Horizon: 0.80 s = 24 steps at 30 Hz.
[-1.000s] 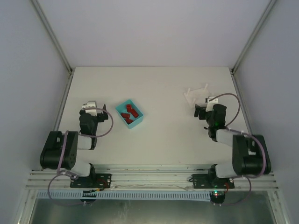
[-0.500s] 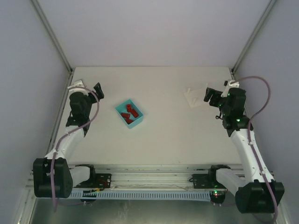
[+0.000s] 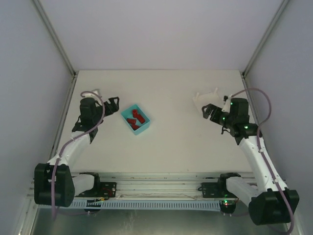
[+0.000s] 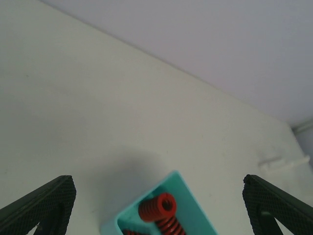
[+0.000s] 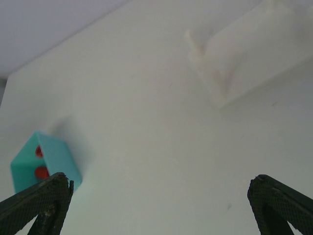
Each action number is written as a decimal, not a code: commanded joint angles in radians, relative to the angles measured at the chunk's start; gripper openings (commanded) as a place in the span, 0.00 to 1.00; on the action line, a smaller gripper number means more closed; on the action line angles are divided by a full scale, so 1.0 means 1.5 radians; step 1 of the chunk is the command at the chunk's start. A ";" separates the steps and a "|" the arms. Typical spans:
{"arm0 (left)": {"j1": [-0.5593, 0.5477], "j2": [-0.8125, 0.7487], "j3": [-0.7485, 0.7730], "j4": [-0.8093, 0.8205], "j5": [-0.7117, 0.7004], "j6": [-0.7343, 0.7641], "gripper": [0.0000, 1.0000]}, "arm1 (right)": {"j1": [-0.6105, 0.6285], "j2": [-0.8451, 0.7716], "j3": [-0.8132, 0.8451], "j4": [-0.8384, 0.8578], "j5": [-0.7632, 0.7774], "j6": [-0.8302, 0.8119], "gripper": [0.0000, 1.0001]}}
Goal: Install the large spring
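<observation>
Rail: the metal rail (image 3: pixel 161 188) runs along the bottom edge of the top view, and we see both arm bases bolted on it.

Left gripper: the left gripper (image 3: pixel 113 105) is in the left middle of the top view and points to the right, towards the teal bin. Its jaws stand wide apart and nothing is between them. In the left wrist view its black fingertips (image 4: pixel 46 200) sit in the two lower corners.

Right gripper: the right gripper (image 3: pixel 207 112) is in the right middle of the top view and points to the left. Its jaws are also wide apart and empty. In the right wrist view its fingertips (image 5: pixel 41 200) are in the two lower corners, with bare table between them.

Teal bin: the teal bin (image 3: pixel 143 127) stands left of centre, near the left gripper but apart from it. It is at the bottom centre of the left wrist view (image 4: pixel 188 196) and at the lower left of the right wrist view (image 5: pixel 54 156).

Red springs: several red springs (image 3: pixel 134 119) lie inside the bin. In the left wrist view one shows us its round open end (image 4: pixel 159 208). We cannot tell which one is the large spring.

White fixture: the white fixture (image 3: pixel 204 101) rests on the table right of centre, just above the right gripper in the top view, not touching it. It fills the upper right of the right wrist view (image 5: pixel 244 49).

Table: the white table (image 3: pixel 176 147) carries all these things.

Walls: pale walls (image 3: pixel 156 34) close the top of the frame.
</observation>
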<state>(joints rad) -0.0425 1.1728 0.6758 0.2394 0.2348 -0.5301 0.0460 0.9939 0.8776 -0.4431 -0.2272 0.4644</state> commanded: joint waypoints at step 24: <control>-0.254 0.272 0.164 -0.142 -0.246 0.234 0.43 | 0.291 0.033 -0.128 0.171 0.250 -0.076 0.99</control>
<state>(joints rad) -0.4191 1.5551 0.8806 0.0422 -0.1211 -0.2047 0.4706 1.0302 0.6876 -0.2214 0.1040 0.3618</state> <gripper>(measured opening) 0.426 0.990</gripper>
